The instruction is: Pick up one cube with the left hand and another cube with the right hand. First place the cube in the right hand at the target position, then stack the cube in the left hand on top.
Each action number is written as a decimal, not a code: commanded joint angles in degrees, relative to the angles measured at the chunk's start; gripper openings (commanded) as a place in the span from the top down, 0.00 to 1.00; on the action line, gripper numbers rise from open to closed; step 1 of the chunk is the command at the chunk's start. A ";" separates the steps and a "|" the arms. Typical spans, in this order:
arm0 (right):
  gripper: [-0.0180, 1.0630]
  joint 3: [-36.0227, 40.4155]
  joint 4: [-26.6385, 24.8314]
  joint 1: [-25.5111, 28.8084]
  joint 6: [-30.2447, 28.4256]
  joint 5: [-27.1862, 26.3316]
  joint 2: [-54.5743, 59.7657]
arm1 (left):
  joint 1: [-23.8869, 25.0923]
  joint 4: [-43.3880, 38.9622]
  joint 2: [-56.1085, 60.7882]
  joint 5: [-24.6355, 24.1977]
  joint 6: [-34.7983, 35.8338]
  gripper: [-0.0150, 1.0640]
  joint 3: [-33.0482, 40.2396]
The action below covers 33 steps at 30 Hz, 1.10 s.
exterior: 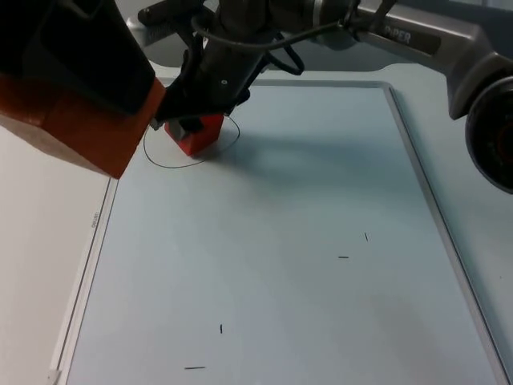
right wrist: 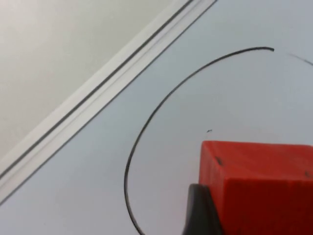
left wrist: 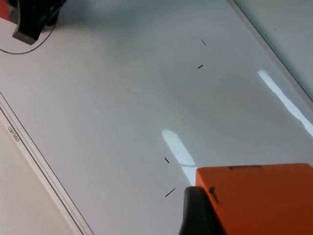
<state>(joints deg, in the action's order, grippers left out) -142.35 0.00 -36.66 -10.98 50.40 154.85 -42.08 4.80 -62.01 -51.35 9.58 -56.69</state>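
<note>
A red cube (exterior: 196, 135) sits inside the hand-drawn circle (exterior: 164, 159) near the far left of the board, and my right gripper (exterior: 191, 123) is shut on it from above. The same red cube (right wrist: 259, 186) shows in the right wrist view against a black fingertip (right wrist: 200, 210), with the circle line (right wrist: 161, 107) curving around it. My left gripper (exterior: 104, 96) hangs high at the left, close to the camera, shut on an orange cube (exterior: 76, 128). That orange cube (left wrist: 259, 200) also shows in the left wrist view beside a black fingertip (left wrist: 195, 213).
The pale board (exterior: 280, 265) has a raised frame (exterior: 425, 184) at its right side and a white edge strip (exterior: 84, 265) at the left. Small black pen marks (exterior: 343, 257) dot the board. The right arm (exterior: 401, 36) reaches across the far edge.
</note>
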 commanded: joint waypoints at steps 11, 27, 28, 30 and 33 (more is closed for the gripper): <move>0.99 -0.52 0.00 0.02 0.08 -0.42 1.95 | -0.39 0.45 0.03 0.28 0.29 0.94 0.09; 0.48 -0.52 0.00 0.02 0.08 -0.17 1.95 | -0.39 0.33 0.03 0.28 -0.21 0.94 0.09; 0.47 -0.52 0.00 0.02 0.08 -0.17 1.95 | -0.39 0.21 0.03 0.28 -0.21 0.94 0.09; 0.47 -0.52 0.00 0.02 0.08 -0.40 1.95 | -0.39 -0.02 0.03 0.28 -0.21 0.94 0.09; 0.46 -0.52 -0.32 0.02 0.08 -0.79 1.95 | -0.39 -0.16 0.03 0.28 -0.21 0.94 0.09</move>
<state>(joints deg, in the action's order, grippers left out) -142.91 0.00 -36.66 -10.98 49.57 156.68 -42.08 4.56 -62.01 -51.35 9.46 -56.69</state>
